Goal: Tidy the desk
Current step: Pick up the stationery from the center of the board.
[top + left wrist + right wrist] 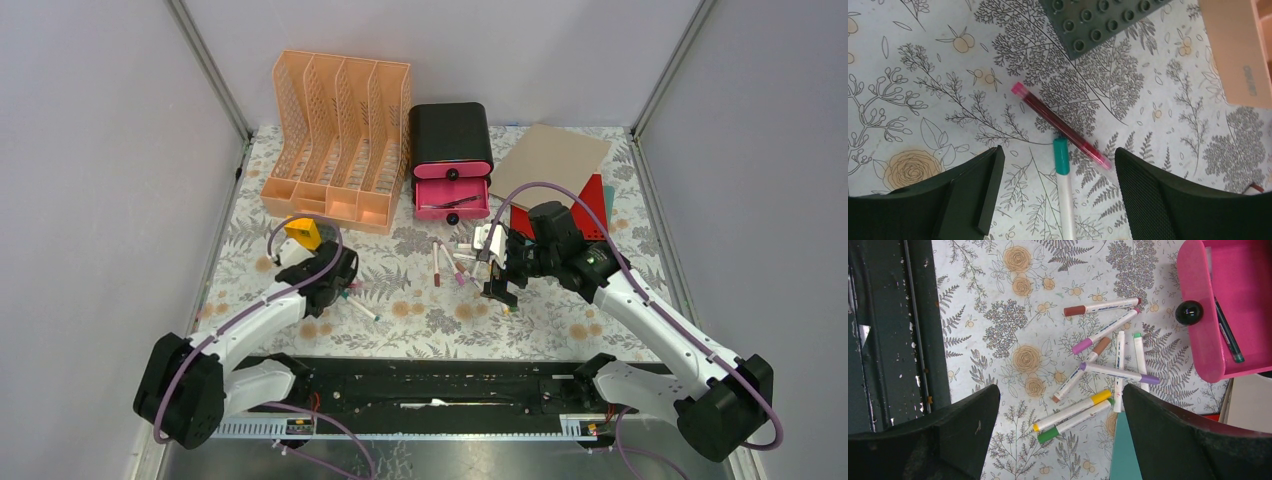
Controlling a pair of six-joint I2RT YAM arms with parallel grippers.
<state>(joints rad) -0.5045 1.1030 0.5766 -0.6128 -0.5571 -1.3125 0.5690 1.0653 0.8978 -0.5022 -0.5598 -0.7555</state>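
The floral surface (420, 322) fills the middle of the frame, framed in metal. It carries an orange rack (335, 140) at 11 o'clock, a black drawer box (450, 135) at 12 with its lower pink drawer (452, 200) pulled out, and a brown board (552, 155) at 1.

The left hand (1058, 167) hangs low at 8 o'clock, fingers spread and pinching nothing. It sits astride a red pen (1060, 125) that runs from 10 to 4 in the wrist view. A teal-capped marker (1063, 185) lies with its cap just beside that pen.

The right hand (1060, 412) hovers just past centre toward 4 o'clock, also spread and empty. Below it is a loose heap of markers (1103, 365), and a pen already lies in the drawer at 2 in its view.

The step in hand looks like clearing stray pens, with the left hand lined up for a pick. Next it likely needs to drop and close on 1 item alone. The 2 lie so near each other that both could get caught. The load would then go to the drawer at 12 o'clock.
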